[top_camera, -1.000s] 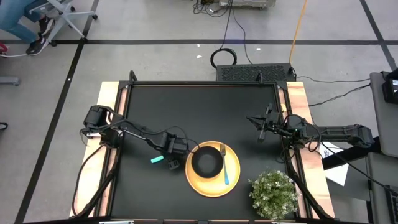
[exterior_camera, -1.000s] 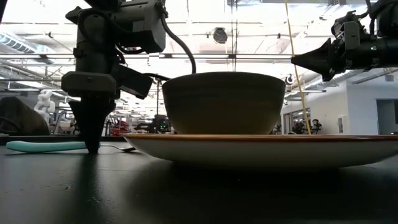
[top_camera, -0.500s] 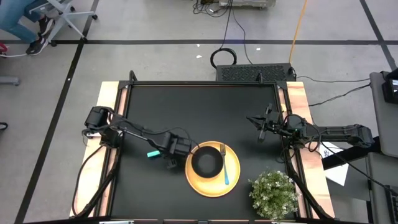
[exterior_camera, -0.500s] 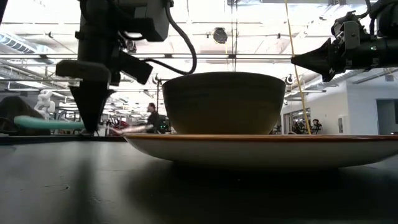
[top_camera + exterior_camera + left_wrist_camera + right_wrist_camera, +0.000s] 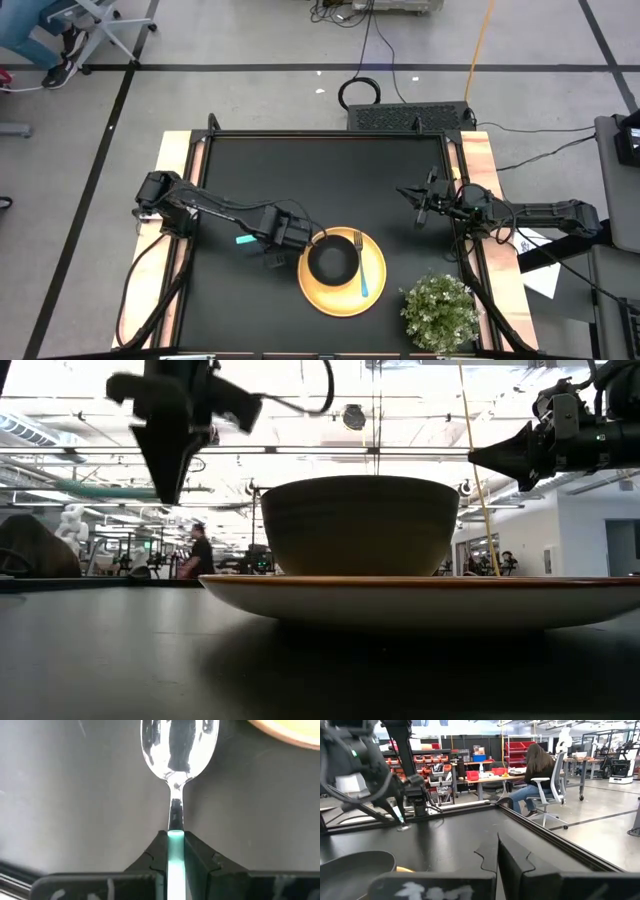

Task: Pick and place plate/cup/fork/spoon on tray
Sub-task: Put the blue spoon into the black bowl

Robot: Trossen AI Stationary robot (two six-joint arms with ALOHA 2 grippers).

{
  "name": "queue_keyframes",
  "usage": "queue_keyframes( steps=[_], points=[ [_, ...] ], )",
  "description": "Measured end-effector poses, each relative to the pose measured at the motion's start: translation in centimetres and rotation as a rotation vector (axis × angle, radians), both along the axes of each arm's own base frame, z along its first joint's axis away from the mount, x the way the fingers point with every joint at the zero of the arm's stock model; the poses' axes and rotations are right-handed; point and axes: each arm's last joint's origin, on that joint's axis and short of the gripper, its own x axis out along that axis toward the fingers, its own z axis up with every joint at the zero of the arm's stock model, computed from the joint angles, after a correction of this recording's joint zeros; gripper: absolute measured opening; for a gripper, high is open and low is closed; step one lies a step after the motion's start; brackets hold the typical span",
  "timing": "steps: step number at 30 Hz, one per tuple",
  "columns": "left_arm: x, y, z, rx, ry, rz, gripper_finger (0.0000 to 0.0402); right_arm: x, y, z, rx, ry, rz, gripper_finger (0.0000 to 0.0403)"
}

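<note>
The yellow tray [image 5: 341, 271] sits near the 6 o'clock edge of the black table [image 5: 300, 170]. The dark cup [image 5: 332, 262] already stands on the tray, a bit toward its 9 o'clock side. The fork [image 5: 361, 265] lies on the tray too, just to the 3 o'clock side of the cup. So those two look done. The spoon [image 5: 176, 755] is the one in hand now. The left gripper [image 5: 290, 234] is squeezed tight on the spoon's teal handle, and the shiny round head sticks out past the fingers [image 5: 199, 851]. In the high view the gripper hangs just at the tray's 9 o'clock rim, with the teal handle poking out toward 9 o'clock. In the low view it is up in the air, clear of the table. I think what is left is to carry the spoon over the tray and lay it down there. No other plate shows on the table. The right gripper [image 5: 421, 207] waits near the table's 3 o'clock edge, pinched together and holding nothing. A potted plant [image 5: 440, 310] stands at the 5 o'clock corner.
</note>
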Motion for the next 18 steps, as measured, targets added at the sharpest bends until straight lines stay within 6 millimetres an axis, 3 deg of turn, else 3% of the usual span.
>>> queue_keyframes(
  steps=[9,18],
  points=[
    [1.1,-0.5,3.6,-0.034,-0.103,-0.080,0.0035,0.0,0.0,0.0,-0.009,0.004,-0.001,0.0000],
    [2.0,-0.7,4.5,-0.066,-0.185,-0.141,0.0035,0.0,0.0,0.0,-0.009,0.004,-0.001,0.0000]
  ],
)
